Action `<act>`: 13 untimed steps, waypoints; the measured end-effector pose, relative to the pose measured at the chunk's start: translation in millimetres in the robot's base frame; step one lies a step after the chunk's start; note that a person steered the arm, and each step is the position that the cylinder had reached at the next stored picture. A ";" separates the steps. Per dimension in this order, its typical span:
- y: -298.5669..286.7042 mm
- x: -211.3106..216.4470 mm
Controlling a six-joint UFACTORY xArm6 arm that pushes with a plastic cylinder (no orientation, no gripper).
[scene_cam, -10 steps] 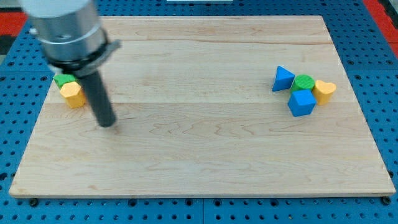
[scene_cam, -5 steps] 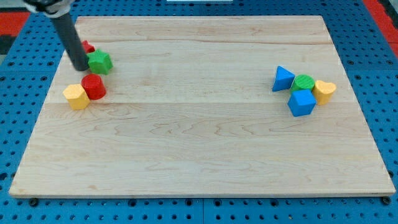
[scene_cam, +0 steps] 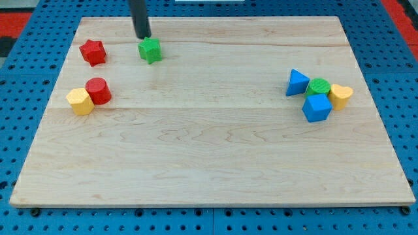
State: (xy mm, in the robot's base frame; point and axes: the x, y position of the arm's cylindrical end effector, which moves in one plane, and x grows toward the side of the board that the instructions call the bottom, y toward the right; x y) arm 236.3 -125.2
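My tip (scene_cam: 143, 36): sits on the board (scene_cam: 215, 163) near the view's top, left of centre, at the end of a dark rod running up out of the frame. Ends bare, a plain rod end with nothing to open or close, and holds nothing. Lies just above and slightly left of the green star (scene_cam: 150, 49); cannot tell whether touching or a hair apart.

Red star (scene_cam: 93, 52): lies to the view's left of the green star, well apart from it, near the board's left edge.

Below that, red cylinder (scene_cam: 98, 90): stands upright, touching the yellow block (scene_cam: 79, 101) on its lower left.

At the view's right, well apart from my tip, a tight cluster:
- blue triangle (scene_cam: 297, 83), leftmost, touching or just beside the green cylinder (scene_cam: 319, 86);
- blue cube (scene_cam: 317, 108), right under the green cylinder, against it;
- yellow heart (scene_cam: 340, 95), at the right end, pressed to the green cylinder and cube.

Around the board: blue pegboard (scene_cam: 13, 130).
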 end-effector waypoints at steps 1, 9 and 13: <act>-9.5 7.7; 27.0 63.8; -6.3 57.1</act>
